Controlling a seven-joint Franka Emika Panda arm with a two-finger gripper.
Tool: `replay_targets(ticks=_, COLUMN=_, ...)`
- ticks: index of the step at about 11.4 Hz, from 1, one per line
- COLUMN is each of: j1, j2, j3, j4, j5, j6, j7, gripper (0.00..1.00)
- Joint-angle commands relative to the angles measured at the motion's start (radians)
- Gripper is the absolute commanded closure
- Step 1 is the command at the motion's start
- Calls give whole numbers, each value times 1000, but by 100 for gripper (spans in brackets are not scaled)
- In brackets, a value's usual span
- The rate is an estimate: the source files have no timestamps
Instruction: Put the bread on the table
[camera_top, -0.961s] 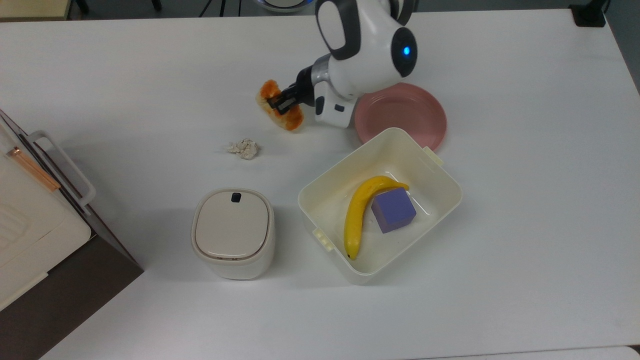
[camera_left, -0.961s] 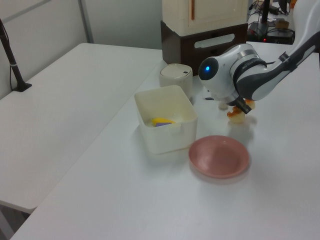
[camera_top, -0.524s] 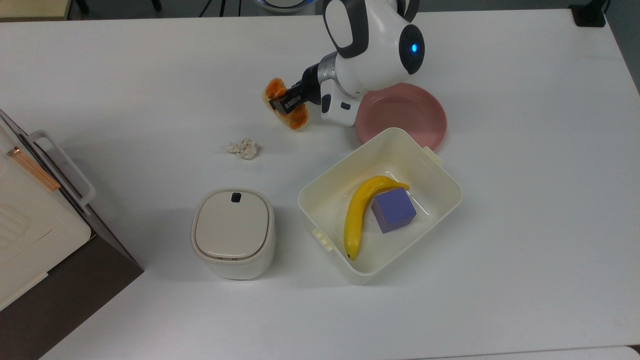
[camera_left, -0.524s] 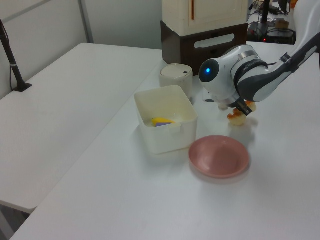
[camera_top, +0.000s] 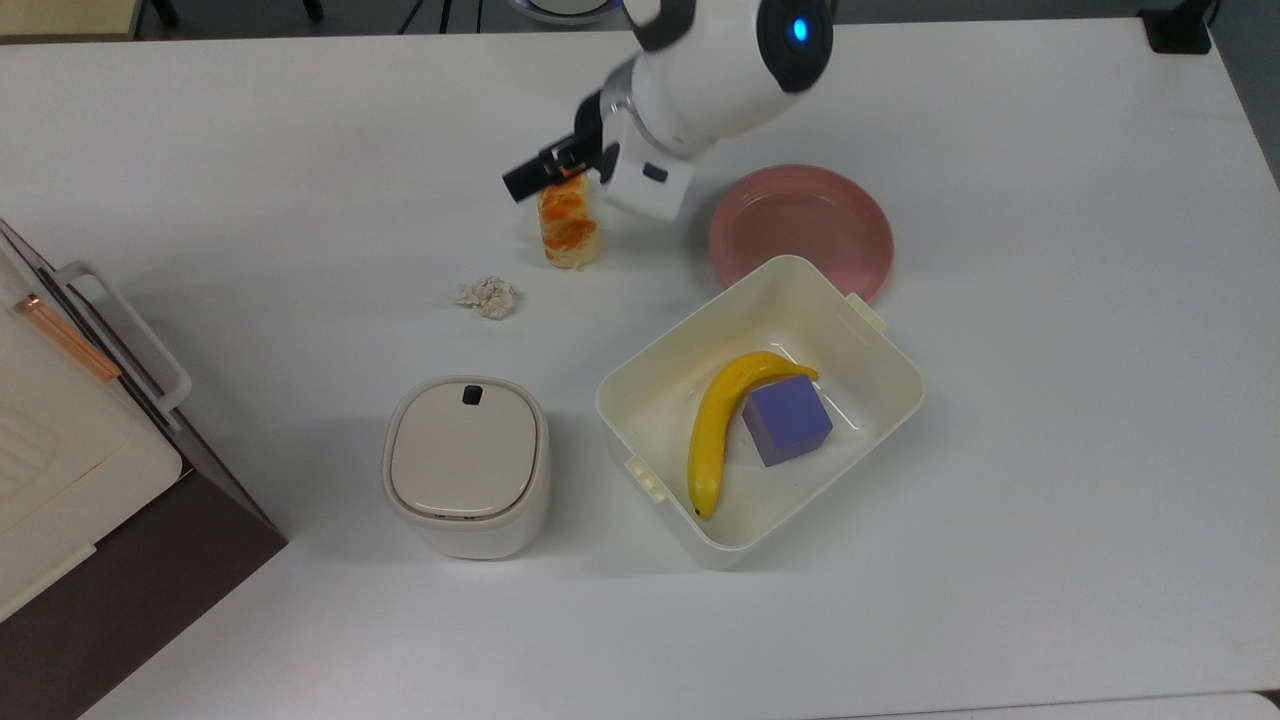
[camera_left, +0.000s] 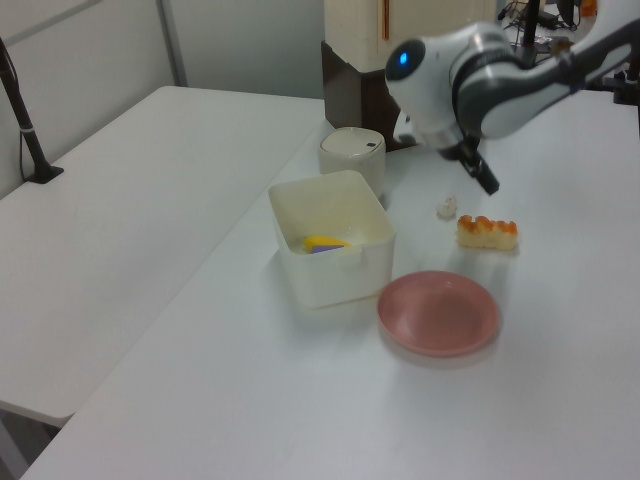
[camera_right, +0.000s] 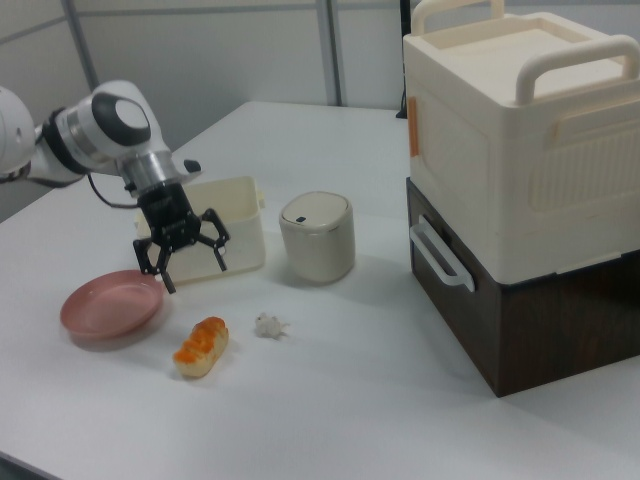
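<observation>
The bread (camera_top: 570, 228), a small roll with an orange-brown top, lies on the white table (camera_top: 1000, 520) between the paper ball and the pink plate. It also shows in the left view as bread (camera_left: 487, 232) and in the right view as bread (camera_right: 201, 346). My gripper (camera_top: 548, 178) hangs open above the roll's far end, apart from it. In the right view the gripper (camera_right: 192, 272) has its black fingers spread with nothing between them, well above the tabletop (camera_right: 350, 410). The left view shows the gripper (camera_left: 486, 182) raised over the table (camera_left: 250, 380).
A pink plate (camera_top: 800, 225) sits to the top view's right of the bread. A cream bin (camera_top: 640, 365) holds a banana (camera_top: 715, 430) and a purple cube (camera_top: 787, 420). A crumpled paper ball (camera_top: 488, 297), a lidded canister (camera_top: 465, 465) and a large box (camera_right: 520, 180) stand nearby.
The gripper let go of the bread and rose away from it. The roll now lies flat on the table, turned lengthwise toward the top view's bottom.
</observation>
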Motion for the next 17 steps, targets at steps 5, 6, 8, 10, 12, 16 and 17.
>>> replay_targets(ticks=5, j1=-74, j2=-59, j3=-100, j4=225, j5=274, j6=-60, j7=-77, gripper=0)
replay_targets(ticks=6, j1=-75, j2=-61, j3=-138, j4=270, j5=315, j6=-62, j7=-56, gripper=0)
replay_targets(ticks=8, j1=-72, j2=-69, j3=-208, j4=289, j5=404, j6=-48, j7=65, gripper=0)
replay_targets(ticks=10, j1=-60, j2=-88, j3=-273, j4=301, j5=444, j6=-45, j7=98, gripper=0)
replay_targets(ticks=12, j1=-60, j2=-110, j3=-322, j4=310, j5=504, j6=24, j7=109, gripper=0)
replay_targets(ticks=16, j1=-61, j2=-131, j3=-411, j4=369, j5=612, j6=43, j7=142, gripper=0)
replay_targets(ticks=17, j1=-60, j2=-148, j3=-439, j4=375, j5=624, j6=37, j7=150, gripper=0)
